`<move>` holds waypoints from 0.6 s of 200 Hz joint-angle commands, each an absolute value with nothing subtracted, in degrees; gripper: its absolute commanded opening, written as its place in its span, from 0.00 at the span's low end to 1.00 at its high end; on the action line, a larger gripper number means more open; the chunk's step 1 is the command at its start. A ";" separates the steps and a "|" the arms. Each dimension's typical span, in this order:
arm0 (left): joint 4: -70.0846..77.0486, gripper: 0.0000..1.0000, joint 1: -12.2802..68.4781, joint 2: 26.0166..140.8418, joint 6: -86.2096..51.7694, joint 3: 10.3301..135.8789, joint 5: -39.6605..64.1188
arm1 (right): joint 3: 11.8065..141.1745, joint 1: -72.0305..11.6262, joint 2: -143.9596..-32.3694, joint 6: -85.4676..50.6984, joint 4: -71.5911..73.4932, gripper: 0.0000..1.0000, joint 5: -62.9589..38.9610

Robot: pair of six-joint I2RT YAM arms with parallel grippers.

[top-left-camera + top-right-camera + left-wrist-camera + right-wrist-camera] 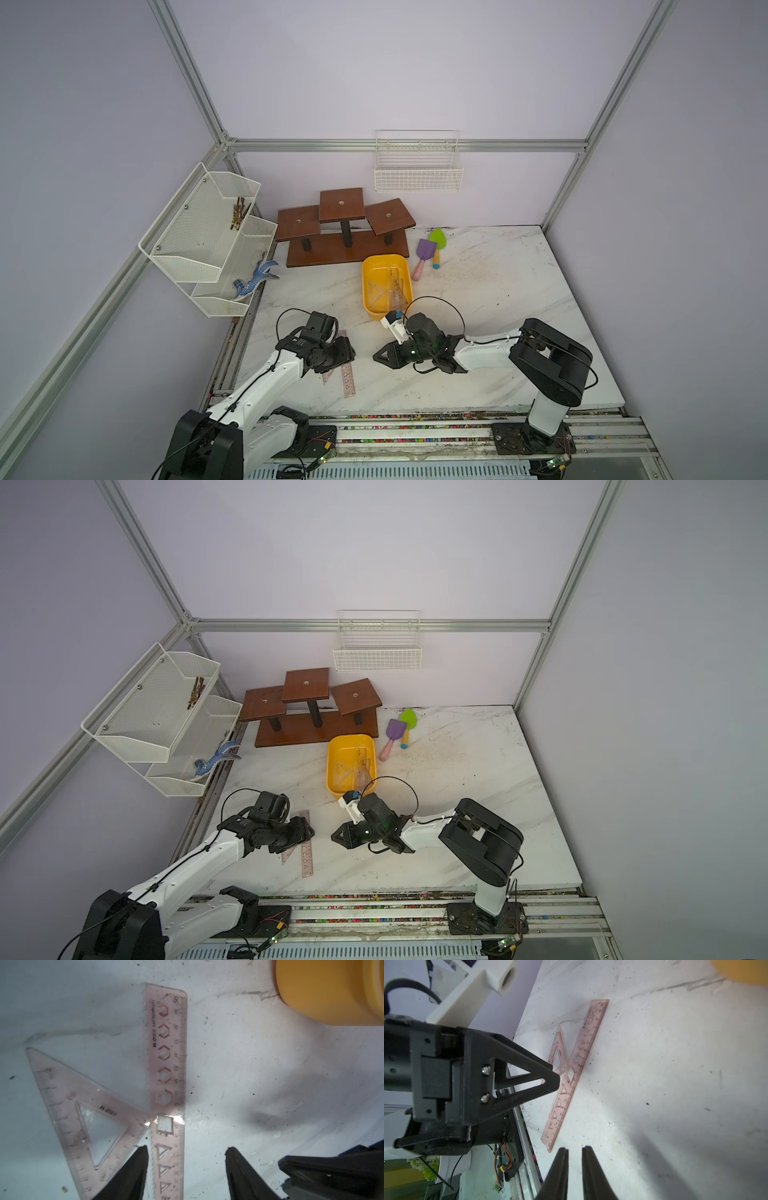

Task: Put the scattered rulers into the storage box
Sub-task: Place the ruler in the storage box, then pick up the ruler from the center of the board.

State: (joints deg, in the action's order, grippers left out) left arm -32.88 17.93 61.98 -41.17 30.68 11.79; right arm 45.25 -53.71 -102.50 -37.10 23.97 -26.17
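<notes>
In both top views the yellow storage box (376,286) sat mid-surface with a few rulers inside. Left wrist view: left claw (186,1150) spread wide, empty, straddling the pink stencil ruler (169,1076), set square (68,1105) touching it. Right wrist view: right claw (575,1150) was narrow, holding nothing.

Both top views look down from high up at the whole desk (478,291). Each wrist camera sits low and close to it. Both wrist views share the pink straight ruler (169,1084) and set square (558,1051).
</notes>
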 commanded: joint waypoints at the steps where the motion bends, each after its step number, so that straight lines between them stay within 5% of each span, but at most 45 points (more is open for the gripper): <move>1: -24.17 0.63 17.58 63.42 -42.79 29.84 14.96 | 46.85 -54.93 -102.89 -37.93 26.46 0.21 -25.24; 120: -16.09 0.62 25.30 66.77 -48.87 24.01 16.64 | 41.66 -52.51 -99.79 -37.30 27.42 0.20 -24.80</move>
